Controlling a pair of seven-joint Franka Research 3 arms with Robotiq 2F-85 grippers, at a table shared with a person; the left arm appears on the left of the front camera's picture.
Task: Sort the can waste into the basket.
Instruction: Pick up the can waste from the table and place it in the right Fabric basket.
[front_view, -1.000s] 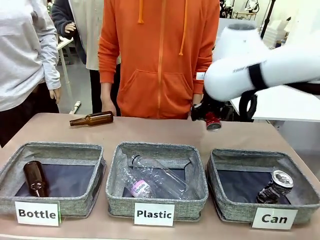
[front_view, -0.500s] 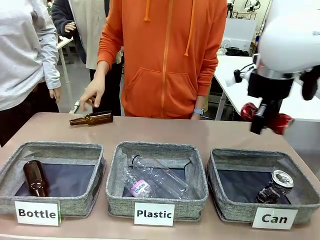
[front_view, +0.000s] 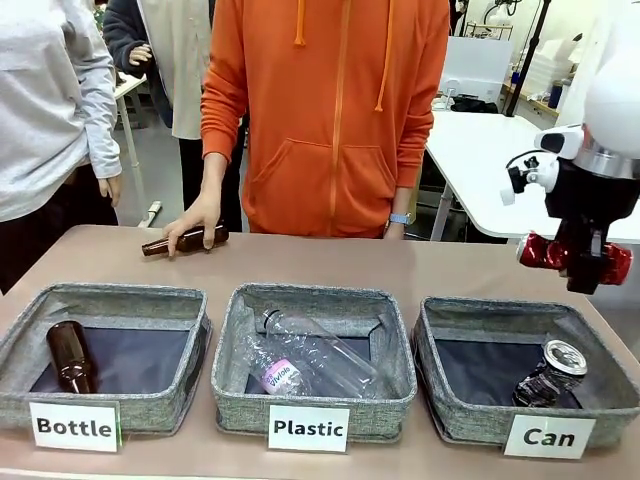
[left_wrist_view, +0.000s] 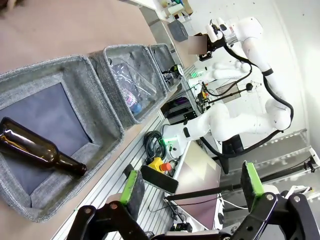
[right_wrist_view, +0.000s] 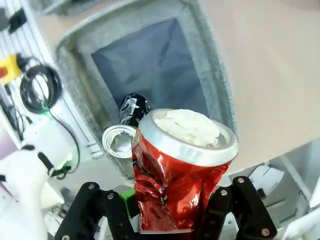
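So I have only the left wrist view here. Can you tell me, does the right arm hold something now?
Observer: Yes. The right gripper is shut on the red can, crushed, with its silver end facing the wrist camera.
Operator: And where is it relative to the Can basket?
Observer: In the front view the red can hangs above the far right edge of the Can basket, not yet inside it.
Operator: Is something already in that basket?
Observer: Yes, the dark can lies in its right part, silver end up.
Operator: And the person, what is he or she doing?
Observer: The person's hand rests on the brown bottle lying on the table behind the Bottle basket.
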